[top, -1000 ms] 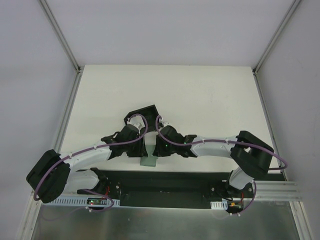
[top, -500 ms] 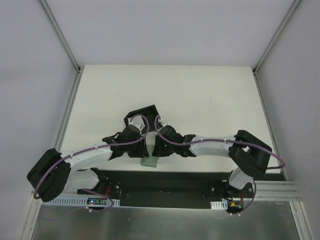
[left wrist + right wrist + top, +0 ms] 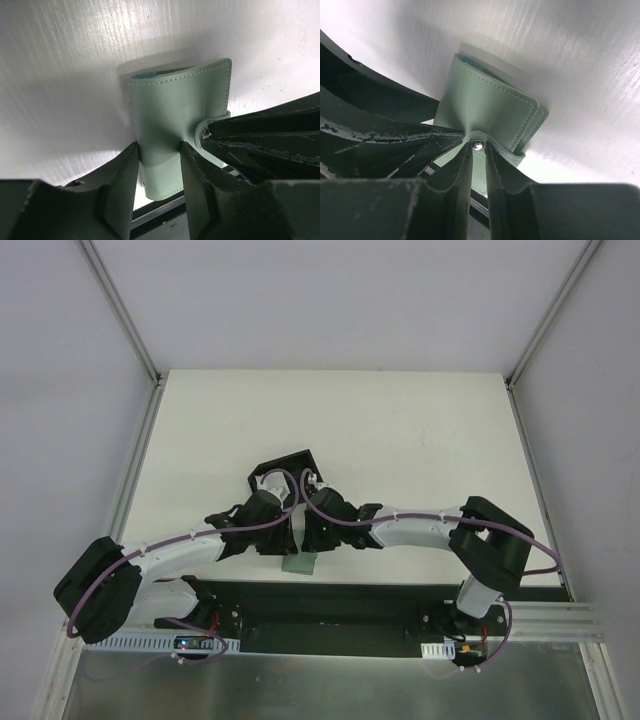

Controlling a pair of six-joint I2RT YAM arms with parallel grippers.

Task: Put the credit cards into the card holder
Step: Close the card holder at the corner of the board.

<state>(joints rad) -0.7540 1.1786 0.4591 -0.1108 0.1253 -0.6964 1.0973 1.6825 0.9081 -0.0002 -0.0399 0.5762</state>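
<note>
Both grippers meet at the grey-green case (image 3: 299, 563), which sits at the near edge of the table (image 3: 420, 430), approx. mid-width. L gripper (image 3: 159, 155) jaws pinch the case body across its width. R gripper (image 3: 478, 150) jaws are nearly together, nipping the flap at the snap dot (image 3: 478, 145). The black box (image 3: 290, 465) stands just beyond the 2 wrists, twd the table centre, partly hidden by them.
</note>
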